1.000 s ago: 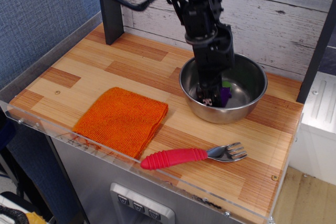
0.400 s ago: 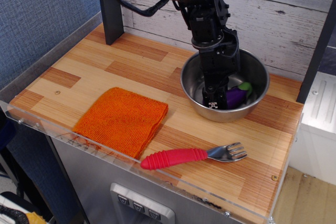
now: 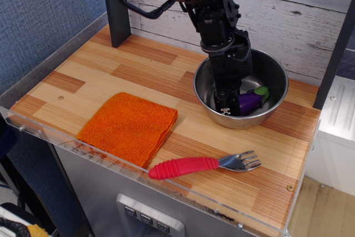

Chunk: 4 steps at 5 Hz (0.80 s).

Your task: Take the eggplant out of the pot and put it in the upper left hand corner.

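1. The eggplant is seen lying inside the pot, toward the right of its floor; purple body angled, green stem cap pointing to the upper right.
2. The pot is placed right of frame centre on the wood-plank table, close to the white plank back wall. Its rim is tilted toward the front.
3. The gripper is lowered into the pot, just left of the eggplant. The tip is near or at the pot floor; contact cannot be confirmed.
4. Jaw state cannot be told: the fingers are seen end-on and dark against the steel. The eggplant is seen beside the tip, not shown clamped.
5. The arm is routed down from the top centre of the frame.
6. The upper left hand corner of the table is shown as bare planks beside the dark post.
7. An orange cloth is laid folded at lower left of the table, well apart from the pot.
8. A fork with a red handle is laid near the front edge, below the pot, tines pointing right.
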Tool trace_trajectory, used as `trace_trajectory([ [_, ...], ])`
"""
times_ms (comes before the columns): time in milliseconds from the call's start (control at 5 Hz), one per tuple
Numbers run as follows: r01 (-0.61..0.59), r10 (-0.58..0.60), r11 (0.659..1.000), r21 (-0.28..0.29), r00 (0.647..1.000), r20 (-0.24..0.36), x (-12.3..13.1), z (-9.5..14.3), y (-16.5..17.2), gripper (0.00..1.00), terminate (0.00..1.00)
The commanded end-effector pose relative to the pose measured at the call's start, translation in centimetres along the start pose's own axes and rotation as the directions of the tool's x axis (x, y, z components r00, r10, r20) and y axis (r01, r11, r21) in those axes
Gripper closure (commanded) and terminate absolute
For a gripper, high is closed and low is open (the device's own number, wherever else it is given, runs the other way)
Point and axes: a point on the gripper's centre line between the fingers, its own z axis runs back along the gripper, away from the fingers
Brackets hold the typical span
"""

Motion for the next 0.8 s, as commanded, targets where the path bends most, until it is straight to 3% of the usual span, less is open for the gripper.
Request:
trace_trajectory([
  [0,-0.022,0.013,0.991,0.134,0.997,0.073,0.1,5.2,1.7,1.00,0.00],
  [200,-0.063,0.030,0.971,0.230,0.989,0.144,0.6,10.1,3.4,1.00,0.00],
  [400,-0.091,0.047,0.956,0.279,0.986,0.160,1.0,13.0,3.8,1.00,0.00],
  [600,-0.119,0.055,0.948,0.296,0.975,0.215,1.0,15.0,3.8,1.00,0.00],
])
